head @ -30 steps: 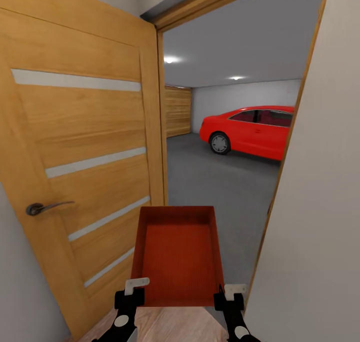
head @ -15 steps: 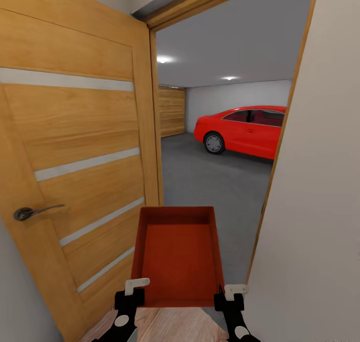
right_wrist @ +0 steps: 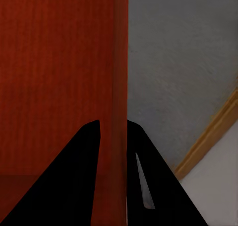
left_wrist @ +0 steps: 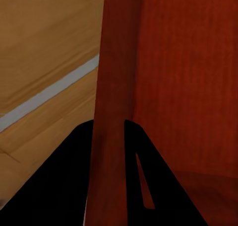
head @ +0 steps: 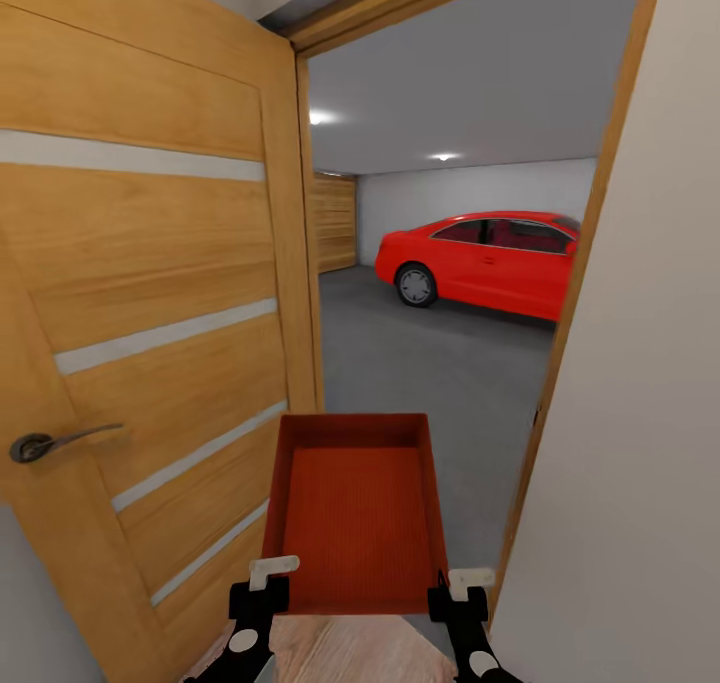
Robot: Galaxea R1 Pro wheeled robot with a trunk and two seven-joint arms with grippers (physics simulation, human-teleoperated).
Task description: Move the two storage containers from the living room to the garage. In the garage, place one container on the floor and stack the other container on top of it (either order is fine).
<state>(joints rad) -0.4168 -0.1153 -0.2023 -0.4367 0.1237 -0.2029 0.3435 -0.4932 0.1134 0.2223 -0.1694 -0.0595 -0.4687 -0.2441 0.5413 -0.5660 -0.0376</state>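
Note:
One red-orange open-topped storage container (head: 355,513) hangs low in the middle of the head view, carried between both arms in the doorway to the garage. My left gripper (head: 262,588) is shut on its left wall near the close corner, and my right gripper (head: 455,593) is shut on its right wall. Seen from the left wrist, the thin red wall (left_wrist: 114,87) runs between the dark fingers of the left gripper (left_wrist: 109,124). The right wrist view has the right gripper (right_wrist: 113,122) pinching the container wall (right_wrist: 119,62) the same way. Ahead lies the dark grey garage floor (head: 420,363).
An open wooden door (head: 150,313) with a metal handle (head: 50,443) stands close on the left. The wooden door frame (head: 560,343) and a white wall (head: 640,413) hem in the right. A glossy red car (head: 480,263) is parked deep in the garage. Light wood planks (head: 340,653) lie underfoot.
The whole view has crept forward toward the doorway, so the door and its handle slid left. The container stays held the same way in both grippers.

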